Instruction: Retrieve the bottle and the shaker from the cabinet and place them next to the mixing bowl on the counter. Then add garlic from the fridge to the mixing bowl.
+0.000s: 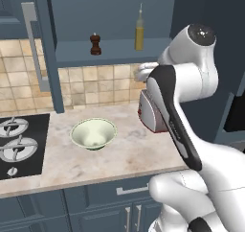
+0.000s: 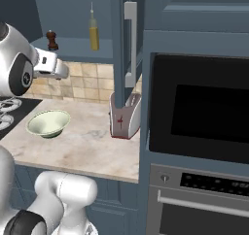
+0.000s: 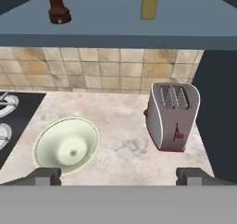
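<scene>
Nearest to you, the gripper (image 3: 118,176) is hanging above the counter with its two dark fingertips (image 3: 46,176) spread wide at either side of the hand view, nothing sitting between them. Just beyond them you are looking down on the beige marbled stone counter (image 1: 119,154), which is running over dark blue drawers. On it the wide pale green-cream mixing bowl (image 3: 67,144) is sitting upright, near the black hob (image 1: 19,145) on its left. To the bowl's right, well apart from it, a silver two-slot toaster with a red base (image 3: 172,119) is standing near the dark cabinet side. Behind both, the tan tiled wall (image 3: 102,70) is rising to the flat shelf of the dark blue-grey wall cabinet (image 1: 110,51), whose door with the long grey bar handle (image 1: 32,44) is standing open. On that shelf you are seeing the small dark reddish-brown wooden shaker (image 1: 95,44) upright at the left and the tall slim bottle of yellow-olive liquid (image 1: 139,30) upright to its right, the two apart
</scene>
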